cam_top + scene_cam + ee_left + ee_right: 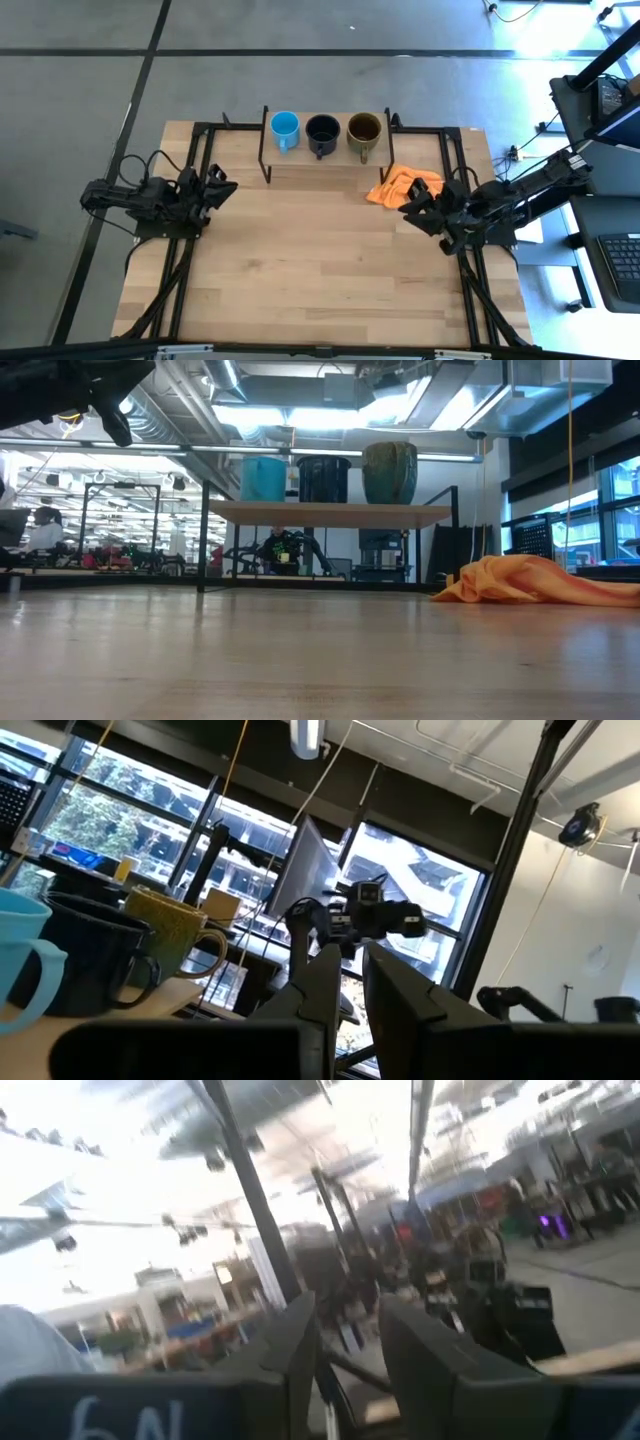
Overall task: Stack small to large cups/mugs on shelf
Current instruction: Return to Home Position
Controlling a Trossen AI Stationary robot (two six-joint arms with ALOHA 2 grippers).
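Three mugs stand in a row on the shelf [325, 158] at the table's far middle: a light-blue one [285, 128], a black one [322, 133] and an olive one [364, 133]. In the low view they stand upright on the board [330, 512]: blue [265, 478], black [323, 478], olive [390, 472]. My left gripper [222, 187] hovers at the table's left side, empty, its fingers a narrow gap apart [348, 965]. My right gripper [408, 207] hovers at the right side near an orange cloth, open and empty [348, 1315].
A crumpled orange cloth [403, 185] lies on the table right of the shelf, just beside my right gripper; it also shows in the low view [520, 580]. Black frame rails [190, 250] run along the table's left and right sides. The bare wooden tabletop [320, 260] lies between the arms.
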